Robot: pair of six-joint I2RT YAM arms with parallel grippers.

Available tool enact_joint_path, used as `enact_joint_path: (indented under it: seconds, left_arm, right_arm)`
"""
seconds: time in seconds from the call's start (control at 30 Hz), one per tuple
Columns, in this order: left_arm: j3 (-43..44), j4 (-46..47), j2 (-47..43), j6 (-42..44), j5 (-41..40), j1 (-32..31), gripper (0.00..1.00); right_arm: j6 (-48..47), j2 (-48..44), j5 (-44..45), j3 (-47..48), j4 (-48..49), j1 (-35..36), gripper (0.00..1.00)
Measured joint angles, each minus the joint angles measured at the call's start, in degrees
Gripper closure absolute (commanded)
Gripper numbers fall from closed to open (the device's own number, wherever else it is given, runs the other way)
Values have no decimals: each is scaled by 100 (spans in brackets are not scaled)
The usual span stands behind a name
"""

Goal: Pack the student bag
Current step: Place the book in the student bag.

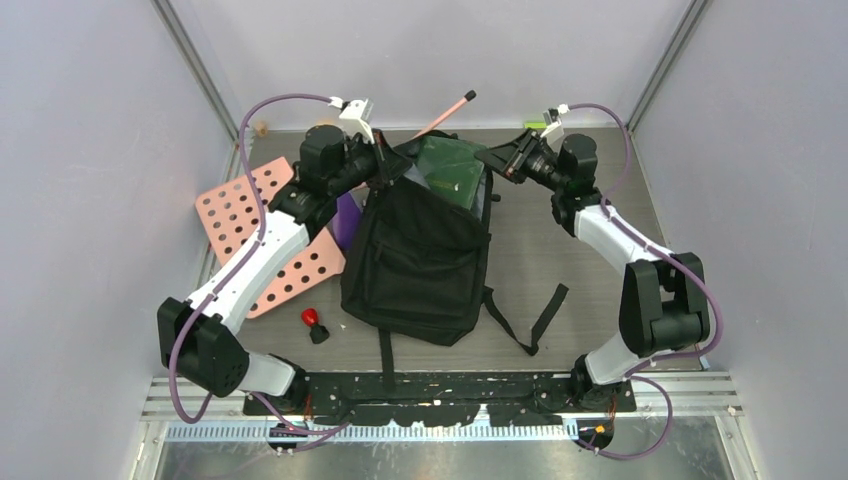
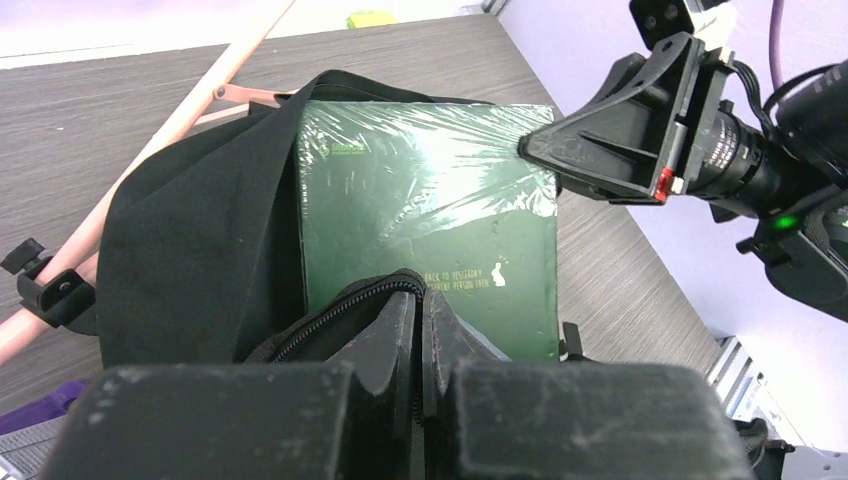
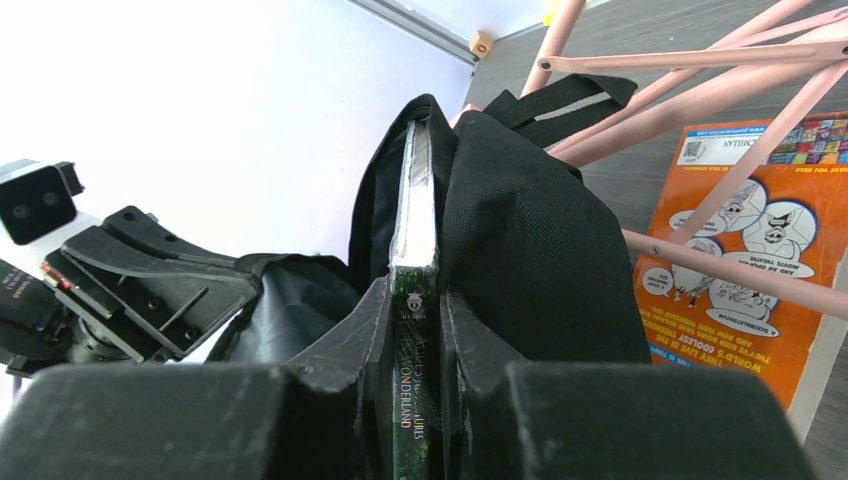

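The student bag (image 1: 415, 260), a large black backpack, lies in the middle of the table with its open top facing away. A dark green shrink-wrapped book (image 1: 452, 168) stands partly inside that opening. My left gripper (image 1: 388, 165) is shut on the bag's zipper rim (image 2: 340, 312), holding the mouth up; its fingertips (image 2: 422, 300) meet over the fabric. My right gripper (image 1: 494, 160) is shut on the book, the spine (image 3: 413, 330) pinched between its fingers (image 3: 365, 320). In the left wrist view the right gripper (image 2: 545, 150) sits at the book's (image 2: 430, 200) far right corner.
A pink perforated board (image 1: 262, 235) and a purple item (image 1: 347, 220) lie left of the bag. A small red and black object (image 1: 314, 322) sits near the front. A pink rod (image 1: 445, 112) leans behind the bag. An orange book (image 3: 740, 250) lies under pink rack legs (image 3: 700, 90).
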Motion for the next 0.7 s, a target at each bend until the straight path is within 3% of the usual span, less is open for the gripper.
enact_joint_path:
  seconds: [0.17,0.5,0.7]
  left_arm:
    - [70,26,0,-160,24,0,100]
    - [492,-439,367,-313,330,-15,100]
    - [568,-754,621,-310,531,-28,100]
  right_arm:
    - [273,-227,144,-293,332,20,99]
    - [688,-39,72,-1320,2127,160,99]
    - [-129,-11,251,-1342,1373,557,99]
